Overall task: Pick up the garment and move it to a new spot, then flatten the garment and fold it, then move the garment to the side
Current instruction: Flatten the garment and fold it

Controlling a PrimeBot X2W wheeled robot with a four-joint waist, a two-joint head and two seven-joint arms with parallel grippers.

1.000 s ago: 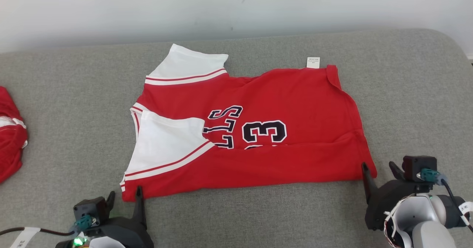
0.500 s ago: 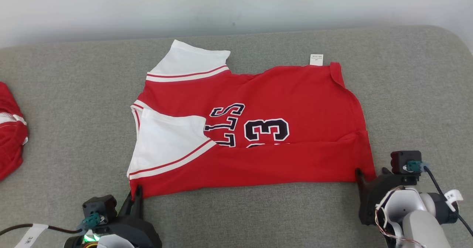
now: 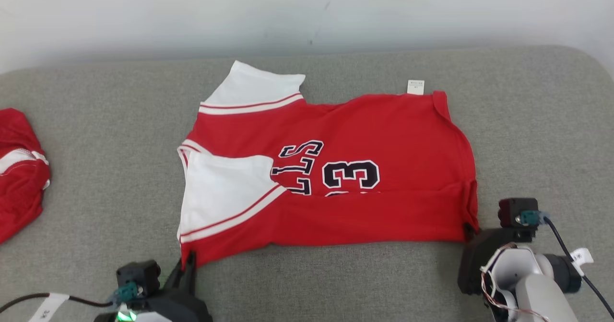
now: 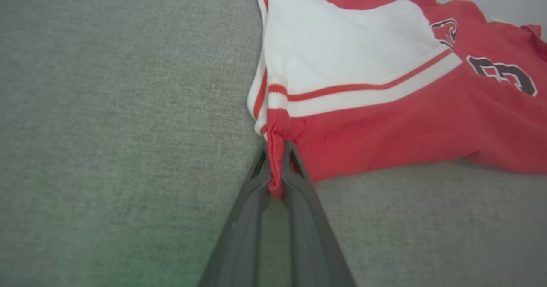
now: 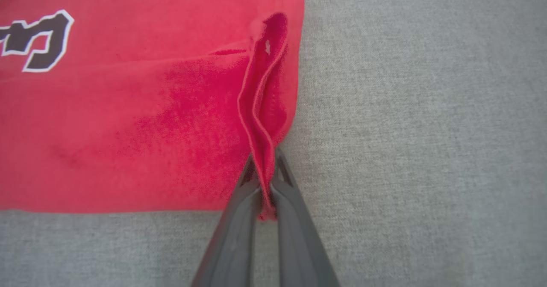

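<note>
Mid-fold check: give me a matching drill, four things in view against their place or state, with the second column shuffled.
1. left gripper
2. right gripper
3. white label
4. second red garment

A. at the grey cushion's left edge, apart from the jersey
B. shut on an all-red hem corner
C. sticks out past the jersey's far edge
D. shut on the corner below the white sleeve

Pairs: 1-D, 2-B, 3-C, 4-A.

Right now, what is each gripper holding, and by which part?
Both hold the red jersey: left gripper pinches its near left corner, right gripper its near right corner.
</note>
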